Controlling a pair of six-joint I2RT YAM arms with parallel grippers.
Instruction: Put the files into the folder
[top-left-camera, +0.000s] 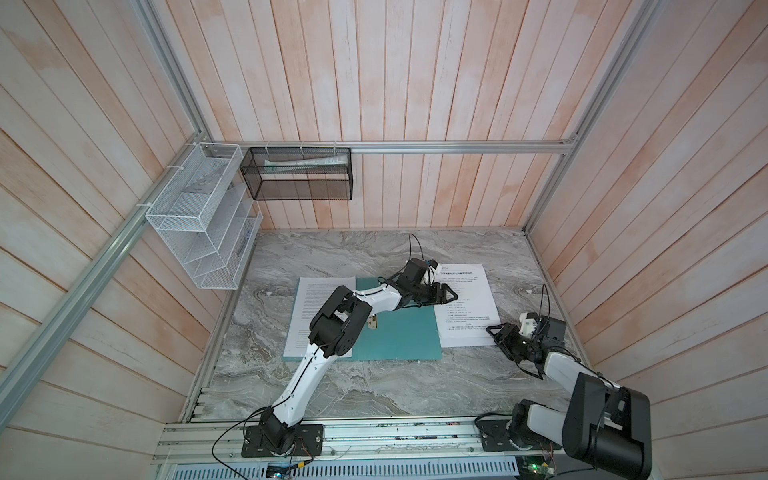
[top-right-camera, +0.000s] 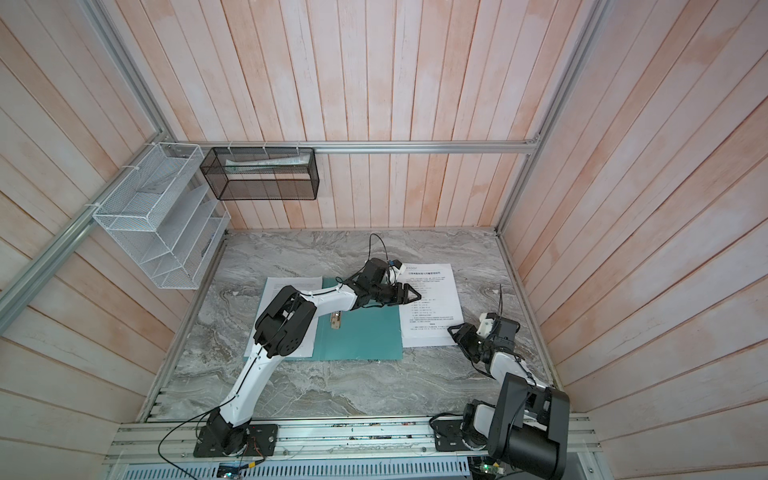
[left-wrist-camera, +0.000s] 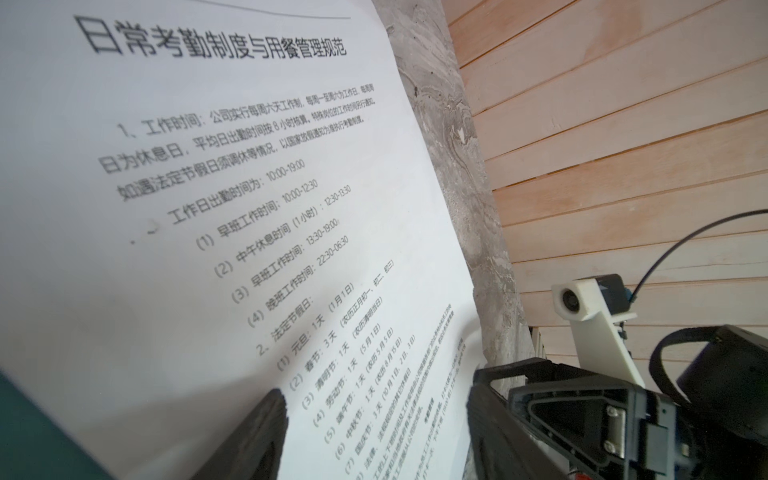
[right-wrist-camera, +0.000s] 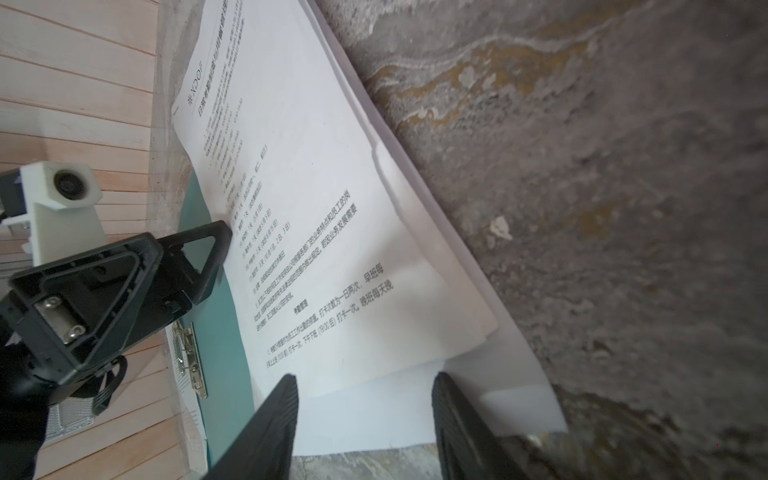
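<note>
The files (top-left-camera: 465, 307), overlapping the right edge of the folder (top-left-camera: 399, 336), look light, floppy, slippery — pinch all sheets at 1 corner. Left gripper (top-left-camera: 451, 294) and right gripper (top-left-camera: 493, 331) — both spread, empty.

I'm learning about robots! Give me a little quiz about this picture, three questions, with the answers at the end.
1. True or false: the teal folder is shut flat.
2. Where do the rolled papers sit? A) in the white wire rack B) in the black mesh basket C) on the marble table
3. Fill the gap: the left tool and the right tool both stand ___ (open or shut).

Key: 1 false, it lies open on the table; 2 B; 3 open.
</note>
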